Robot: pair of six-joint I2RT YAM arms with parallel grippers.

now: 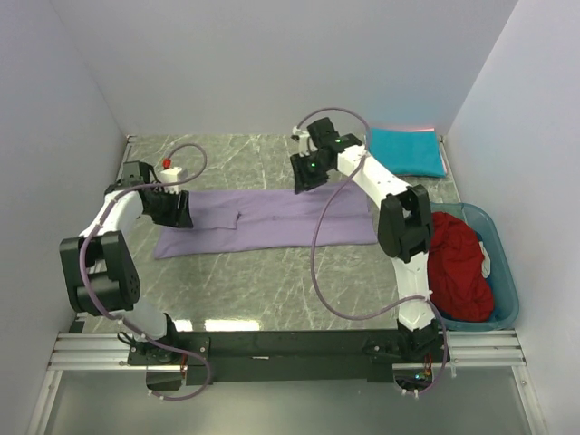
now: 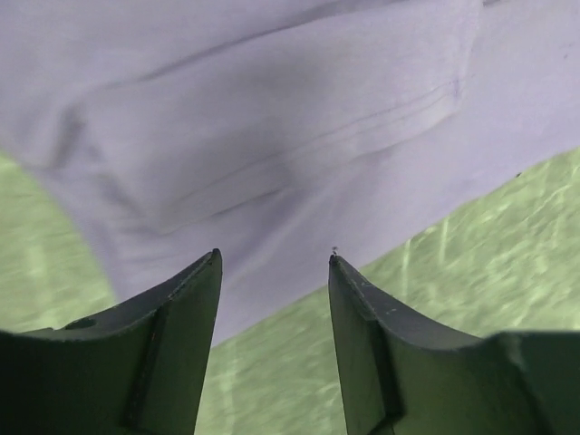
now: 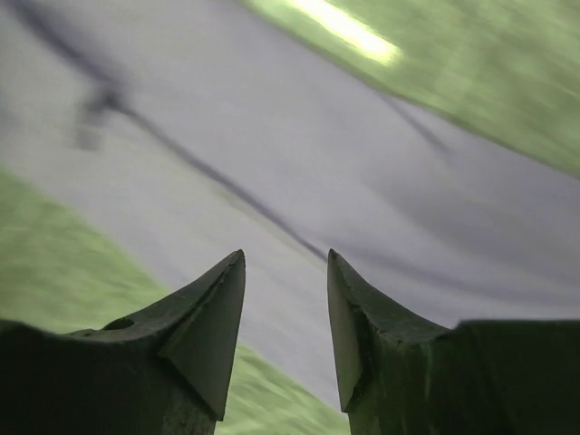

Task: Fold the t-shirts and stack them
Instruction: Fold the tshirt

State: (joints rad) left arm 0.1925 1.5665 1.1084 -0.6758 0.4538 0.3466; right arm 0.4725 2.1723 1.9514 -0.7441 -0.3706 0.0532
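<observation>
I'm seeing the lavender shirt (image 1: pixel 272 222) lying flat, maybe folded, long axis running 9-to-3; left claw (image 2: pixel 275 256) and right claw (image 3: pixel 285 254) half-open, empty.

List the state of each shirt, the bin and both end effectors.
lavender t-shirt: folded into a long strip, flat on the table, unheld.
teal t-shirt: folded, far right corner.
bin: upright, right edge.
dark red t-shirt: crumpled in the bin.
left end effector: open, empty, over the lavender t-shirt.
right end effector: open, empty.
</observation>
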